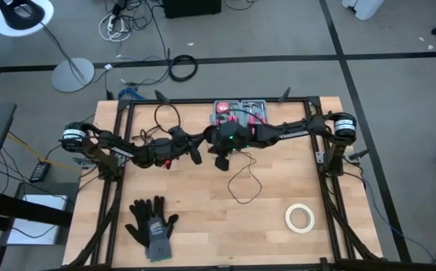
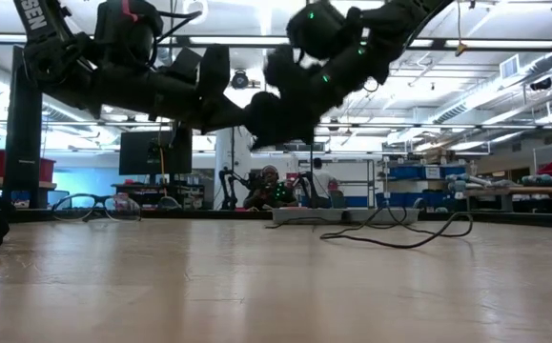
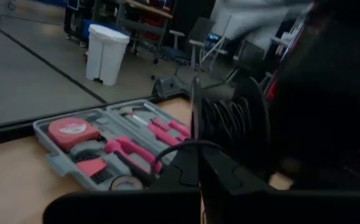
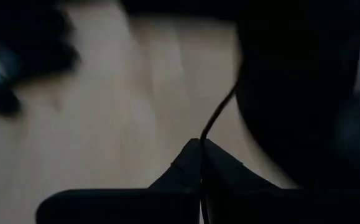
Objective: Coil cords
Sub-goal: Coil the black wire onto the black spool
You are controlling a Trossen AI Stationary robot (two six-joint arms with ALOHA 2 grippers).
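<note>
The cord is a very thin black wire. One slack stretch lies looped on the wooden table [image 1: 202, 226] near the middle [image 1: 246, 183], and shows in the low view as well [image 2: 404, 238]. The loop at the far left [image 1: 166, 117] is my left arm's own cable. In the left wrist view several turns of it [image 3: 229, 121] sit wound in a tight bundle just past my left gripper [image 3: 198, 163], which is shut. My left gripper [image 1: 195, 156] and my right gripper [image 1: 221, 161] hang close together above the table's middle. My right gripper [image 4: 201, 149] is shut on the cord. My left gripper is shut with a short arc of the cord [image 3: 178, 147] coming out at its fingertips. The wound turns stand right beyond them, clear of the table. The fingers hide the exact place of contact. My right gripper pinches a single strand of the cord [image 4: 212, 127] between its two fingertips. The strand runs out from between them toward the dark arm close in front. The fingers slant down from the table's right side, above the table.
An open grey tool case [image 1: 240, 113] with pink tools lies at the far middle, just behind the grippers. A white tape roll [image 1: 299, 217] lies near right. A pair of black and grey gloves [image 1: 151, 222] lies near left.
</note>
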